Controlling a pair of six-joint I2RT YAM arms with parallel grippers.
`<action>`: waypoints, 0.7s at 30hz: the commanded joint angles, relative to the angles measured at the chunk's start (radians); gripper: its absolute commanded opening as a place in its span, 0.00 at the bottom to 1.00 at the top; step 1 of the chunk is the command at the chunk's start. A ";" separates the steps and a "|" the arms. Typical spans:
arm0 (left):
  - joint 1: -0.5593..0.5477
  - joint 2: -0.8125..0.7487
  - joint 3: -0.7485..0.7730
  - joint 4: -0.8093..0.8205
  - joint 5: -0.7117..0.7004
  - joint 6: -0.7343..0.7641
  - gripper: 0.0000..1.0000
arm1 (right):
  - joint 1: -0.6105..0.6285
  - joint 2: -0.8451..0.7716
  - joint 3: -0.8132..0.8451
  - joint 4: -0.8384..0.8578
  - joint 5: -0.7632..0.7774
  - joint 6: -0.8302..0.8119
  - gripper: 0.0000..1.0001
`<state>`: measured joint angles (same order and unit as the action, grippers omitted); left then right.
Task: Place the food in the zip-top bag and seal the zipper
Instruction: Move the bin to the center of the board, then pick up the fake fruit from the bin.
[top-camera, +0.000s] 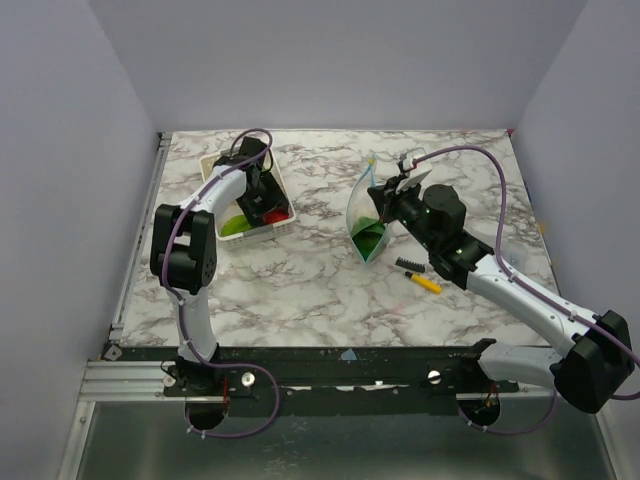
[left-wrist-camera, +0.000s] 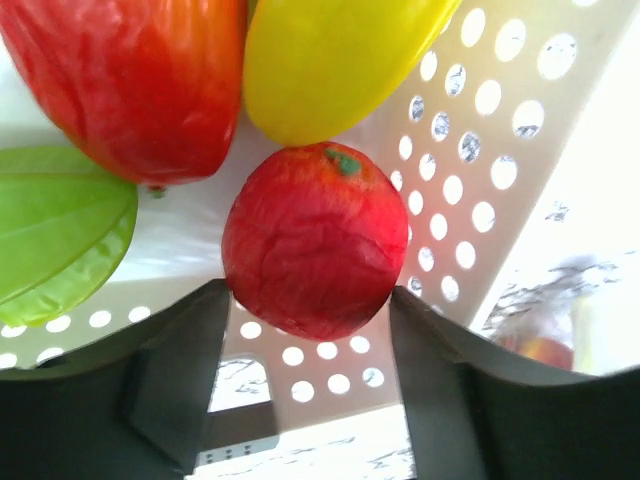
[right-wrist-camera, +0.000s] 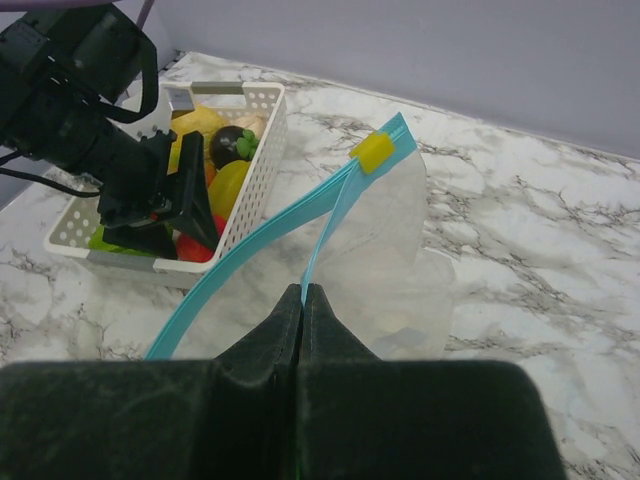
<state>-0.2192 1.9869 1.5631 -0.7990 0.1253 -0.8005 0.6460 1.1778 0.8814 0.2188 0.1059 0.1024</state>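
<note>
1. The red toy apple (left-wrist-camera: 315, 240) lies in the white perforated basket (left-wrist-camera: 575, 110), just beside a yellow fruit (left-wrist-camera: 330, 60) and a green leafy piece (left-wrist-camera: 60, 230); it is glossy and round, with a green dot on top
2. It looks light, hard and slippery, so gripping across its widest middle seems safest
3. The left end effector (left-wrist-camera: 308, 300) stands spread on either side of it
4. The right end effector (right-wrist-camera: 303, 295) is pressed together, pinching one lip of the zipper (right-wrist-camera: 260, 245) and holding the crinkly zip-top bag (right-wrist-camera: 390, 230) open over the worktop (right-wrist-camera: 520, 200)
</note>
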 joint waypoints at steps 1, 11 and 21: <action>0.002 0.016 0.039 0.044 -0.010 0.006 0.54 | 0.004 -0.015 -0.004 0.019 -0.014 -0.015 0.00; 0.003 -0.146 -0.047 0.083 -0.015 0.059 0.19 | 0.004 0.010 -0.001 0.021 -0.016 -0.016 0.01; 0.001 -0.466 -0.261 0.220 0.141 0.096 0.05 | 0.004 0.019 0.002 0.021 -0.017 -0.015 0.01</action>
<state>-0.2180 1.6463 1.3762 -0.6628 0.1635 -0.7238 0.6460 1.1839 0.8814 0.2195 0.1051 0.1024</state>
